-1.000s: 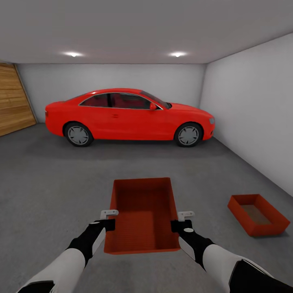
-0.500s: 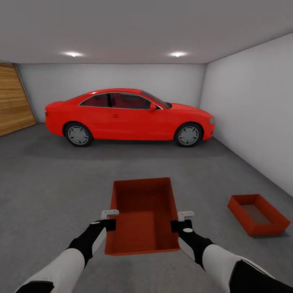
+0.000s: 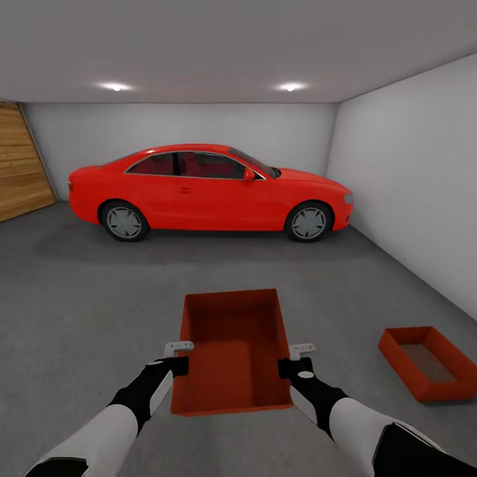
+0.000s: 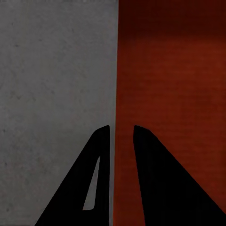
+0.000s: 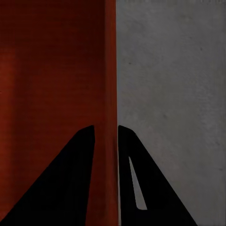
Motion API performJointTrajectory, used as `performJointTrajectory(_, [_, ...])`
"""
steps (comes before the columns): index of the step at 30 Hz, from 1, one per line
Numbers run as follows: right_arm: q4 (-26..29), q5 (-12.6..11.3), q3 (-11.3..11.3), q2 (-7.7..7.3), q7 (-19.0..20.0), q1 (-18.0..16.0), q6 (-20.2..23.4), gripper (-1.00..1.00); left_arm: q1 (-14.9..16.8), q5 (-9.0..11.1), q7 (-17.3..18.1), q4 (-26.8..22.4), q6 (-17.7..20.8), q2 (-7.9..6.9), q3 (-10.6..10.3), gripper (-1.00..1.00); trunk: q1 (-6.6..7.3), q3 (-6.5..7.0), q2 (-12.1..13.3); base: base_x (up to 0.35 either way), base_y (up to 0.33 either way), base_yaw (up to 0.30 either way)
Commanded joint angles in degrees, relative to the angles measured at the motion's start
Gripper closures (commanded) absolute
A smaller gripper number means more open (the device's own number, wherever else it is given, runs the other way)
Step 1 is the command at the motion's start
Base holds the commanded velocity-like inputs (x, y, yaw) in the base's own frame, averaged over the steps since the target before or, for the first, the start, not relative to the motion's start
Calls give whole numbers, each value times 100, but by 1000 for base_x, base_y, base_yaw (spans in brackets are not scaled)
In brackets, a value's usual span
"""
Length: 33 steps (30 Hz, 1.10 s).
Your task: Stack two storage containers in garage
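We hold one orange-red, lidless rectangular storage container [image 3: 232,351] out in front of us over the dark grey, speckled concrete floor [image 3: 79,311] of the garage, its long axis pointing away from us. Its thin walls carry fine ribbing, and its inside floor looks finely ridged too. Our left gripper [image 3: 177,348] pinches the left long wall, our right gripper [image 3: 302,349] the right one. In the left wrist view the two dark, wedge-shaped fingers [image 4: 155,183] stand narrow with the thin red wall clamped between them; the right wrist view shows the same, fingers [image 5: 66,183] closed narrowly on the wall's edge.

The second orange-red ribbed container [image 3: 427,363] sits flat on the concrete ahead to our right, near the plain grey-white wall [image 3: 411,172] and well apart from the held one. A glossy red coupe [image 3: 205,192] stands across the far end, and horizontal wooden door planks [image 3: 20,165] show at far left.
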<state>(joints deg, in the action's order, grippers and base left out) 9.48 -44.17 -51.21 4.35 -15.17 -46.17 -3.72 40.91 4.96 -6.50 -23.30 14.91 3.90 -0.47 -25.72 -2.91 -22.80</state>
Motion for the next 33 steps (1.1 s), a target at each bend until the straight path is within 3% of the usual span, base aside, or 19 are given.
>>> performJointTrajectory(1, [-7, -100, 58, -22, -70, -6, -24, 100, 4, -30, -71, -25, 41, -73, 12, 100, -7, -13, -13, 322, 0, 0])
performJointTrajectory(27, [1, -100, 65, -22, -68, -6, -31, 100, 4, -30, -71, -25, 47, -68, 12, 100, -7, -13, -13, 306, 0, -1])
performJointTrajectory(33, [1, -103, 67, -22, -68, -6, -24, 100, 4, -30, -71, -25, 47, -70, 12, 100, -7, -13, -13, 275, 0, -140])
